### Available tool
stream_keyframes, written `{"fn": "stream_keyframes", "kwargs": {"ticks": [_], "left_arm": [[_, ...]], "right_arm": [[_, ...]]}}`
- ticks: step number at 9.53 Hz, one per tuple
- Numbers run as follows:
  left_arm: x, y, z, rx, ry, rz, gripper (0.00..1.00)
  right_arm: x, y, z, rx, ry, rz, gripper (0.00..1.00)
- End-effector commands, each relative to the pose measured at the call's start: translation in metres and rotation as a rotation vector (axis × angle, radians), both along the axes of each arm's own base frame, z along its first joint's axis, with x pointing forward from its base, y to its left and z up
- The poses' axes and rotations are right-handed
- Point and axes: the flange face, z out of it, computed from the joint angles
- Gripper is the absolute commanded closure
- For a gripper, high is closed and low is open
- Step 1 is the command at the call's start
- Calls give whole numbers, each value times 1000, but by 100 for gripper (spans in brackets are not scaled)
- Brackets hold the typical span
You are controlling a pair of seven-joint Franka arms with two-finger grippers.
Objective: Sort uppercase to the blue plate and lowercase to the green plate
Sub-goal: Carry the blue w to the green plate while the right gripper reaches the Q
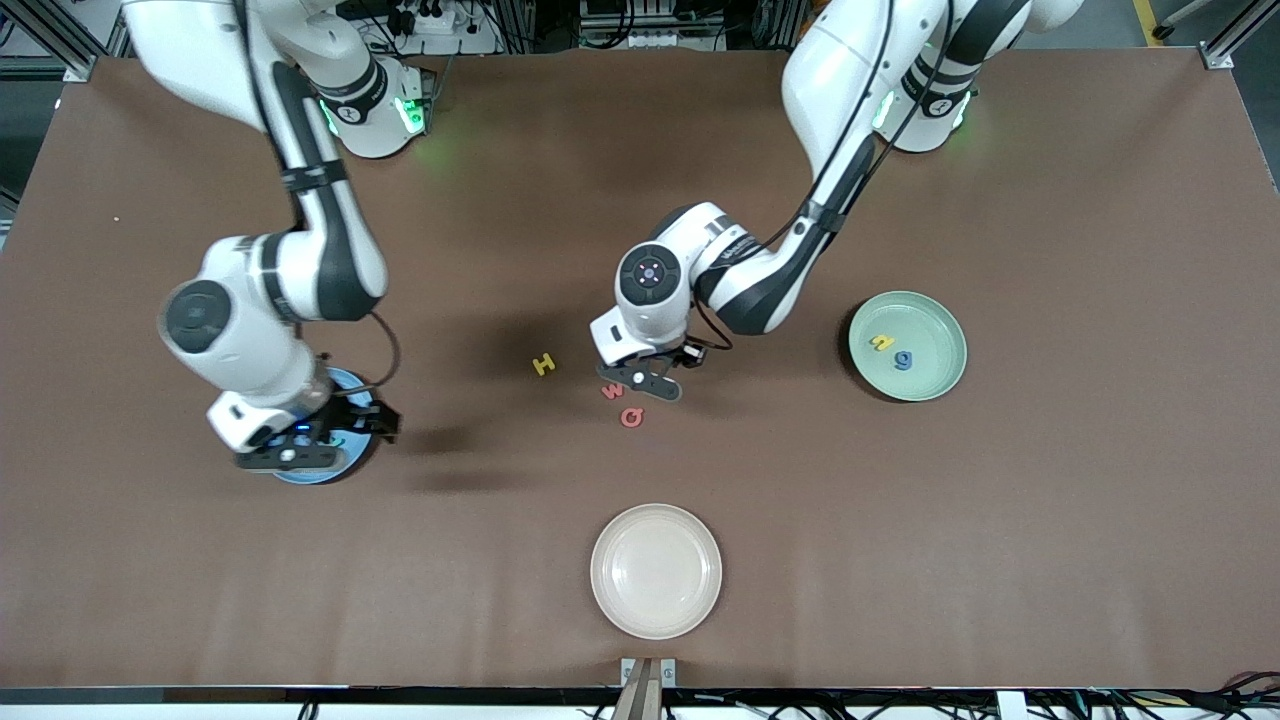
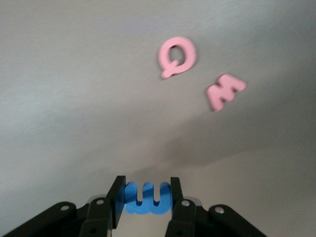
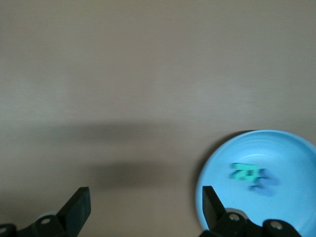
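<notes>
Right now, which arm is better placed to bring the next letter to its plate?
The left. Its pincer is already shut on a small blue foam letter, above the table beside the red letters. The right pincer hangs open and empty by the round blue plate.

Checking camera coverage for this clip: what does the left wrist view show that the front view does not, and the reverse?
Left wrist only: the blue m clamped between the left gripper's fingers.
Front only: the green plate holding two letters, the cream plate, the yellow H, and the open right gripper over the blue plate.
Both: the red Q and red w on the table.
</notes>
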Motion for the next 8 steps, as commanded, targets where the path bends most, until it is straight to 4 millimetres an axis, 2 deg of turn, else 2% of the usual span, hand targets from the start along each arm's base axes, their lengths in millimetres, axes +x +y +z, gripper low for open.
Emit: {"fn": "stream_keyframes", "kwargs": {"ticks": [1, 3, 4, 5, 7, 8], "left_arm": [[0, 48, 18, 34, 41, -61, 65], [4, 89, 15, 49, 55, -78, 65], [0, 107, 8, 30, 35, -98, 65], [2, 134, -2, -4, 2, -114, 65], [-1, 176, -13, -28, -19, -160, 64], [-2, 194, -8, -34, -24, -173, 64]], "right_arm": [[26, 45, 0, -4, 21, -58, 0], [20, 101, -20, 2, 26, -165, 0], [16, 149, -37, 3, 16, -253, 0], [15, 184, -45, 8, 1, -304, 0], [1, 236, -70, 21, -3, -330, 0], [-3, 259, -78, 37, -11, -335, 0]]}}
